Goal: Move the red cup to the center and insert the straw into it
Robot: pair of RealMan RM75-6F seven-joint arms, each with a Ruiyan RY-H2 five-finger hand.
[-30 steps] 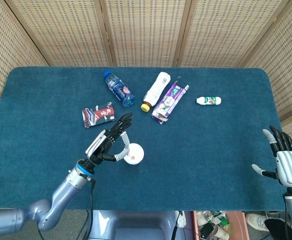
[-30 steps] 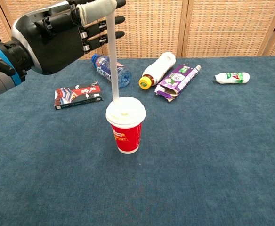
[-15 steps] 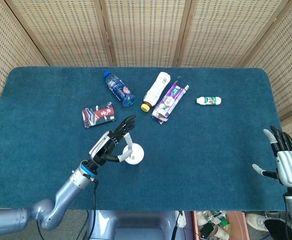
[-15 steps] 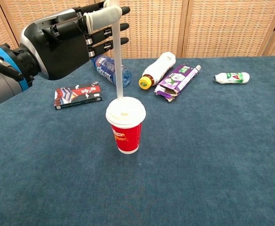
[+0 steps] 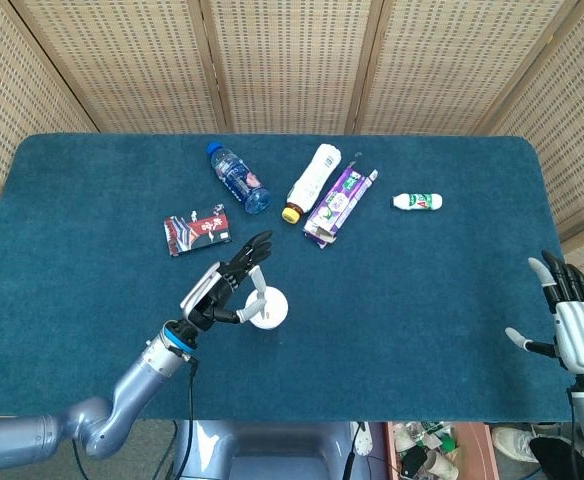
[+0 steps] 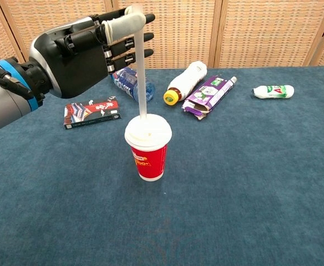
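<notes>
A red cup (image 6: 149, 158) with a white lid (image 5: 269, 310) stands upright near the middle of the blue table (image 6: 251, 183). My left hand (image 6: 81, 52) hovers up and to the left of it and pinches the top of a white straw (image 6: 141, 72) between thumb and finger, the other fingers spread. The straw slants down to the lid (image 6: 148, 132), where its lower end shows at the back rim. Whether the tip is inside the hole I cannot tell. In the head view, the left hand (image 5: 226, 286) sits just left of the cup. My right hand (image 5: 575, 330) hovers open at the table's right edge, far from everything.
Lying along the back of the table are a water bottle (image 5: 239, 178), a white bottle with a yellow cap (image 5: 310, 180), a purple carton (image 5: 337, 205) and a small white bottle (image 5: 417, 201). A red-and-black packet (image 6: 91, 112) lies left of the cup.
The left hand has shifted right and a little lower. The straw's lower end has moved from the lid's back-left rim toward the middle of the back rim. The right hand has stayed put.
</notes>
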